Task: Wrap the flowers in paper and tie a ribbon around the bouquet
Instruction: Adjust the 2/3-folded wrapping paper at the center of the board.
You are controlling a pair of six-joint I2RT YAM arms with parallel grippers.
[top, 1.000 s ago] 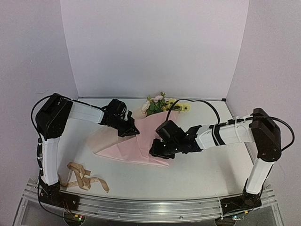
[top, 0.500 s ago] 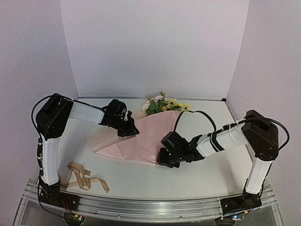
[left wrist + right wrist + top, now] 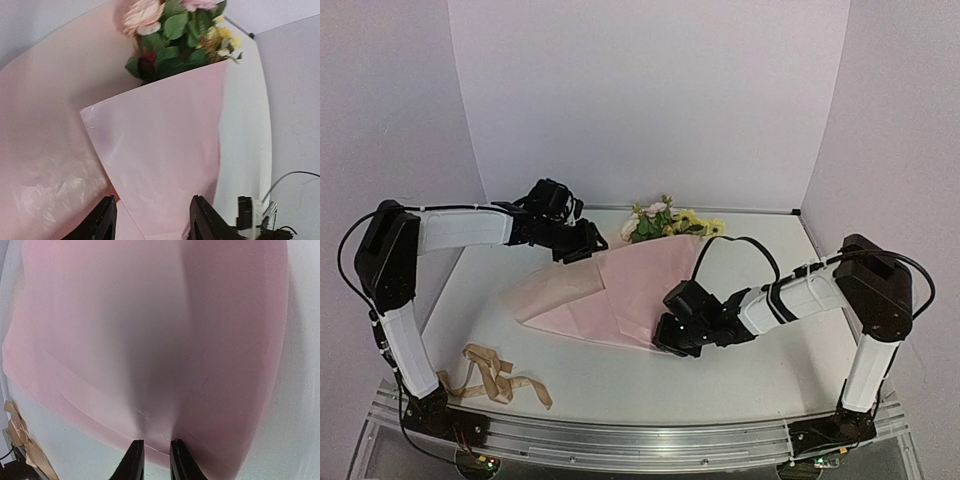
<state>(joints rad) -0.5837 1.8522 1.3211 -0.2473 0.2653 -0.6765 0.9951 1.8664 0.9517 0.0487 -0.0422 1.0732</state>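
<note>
The flowers (image 3: 665, 220) (image 3: 175, 30) lie at the back of the table, blooms sticking out of the pink paper (image 3: 620, 290) (image 3: 160, 150) (image 3: 150, 340), which is folded over their stems as a cone. My left gripper (image 3: 578, 245) (image 3: 152, 205) hovers open above the paper's left fold, nothing between its fingers. My right gripper (image 3: 665, 335) (image 3: 154, 445) is at the cone's narrow near end, its fingers slightly apart over the paper. The tan ribbon (image 3: 495, 375) (image 3: 20, 432) lies loosely looped at the near left. The stems are hidden under the paper.
A white backdrop wall (image 3: 650, 100) stands behind the table, with grey side walls left and right. The white table (image 3: 750, 370) shows bare in front of the paper. A black cable (image 3: 740, 245) arcs over the right arm.
My left gripper has opened, let go of the paper fold and pulled back to the upper left. The right gripper slid to the cone's near tip.
</note>
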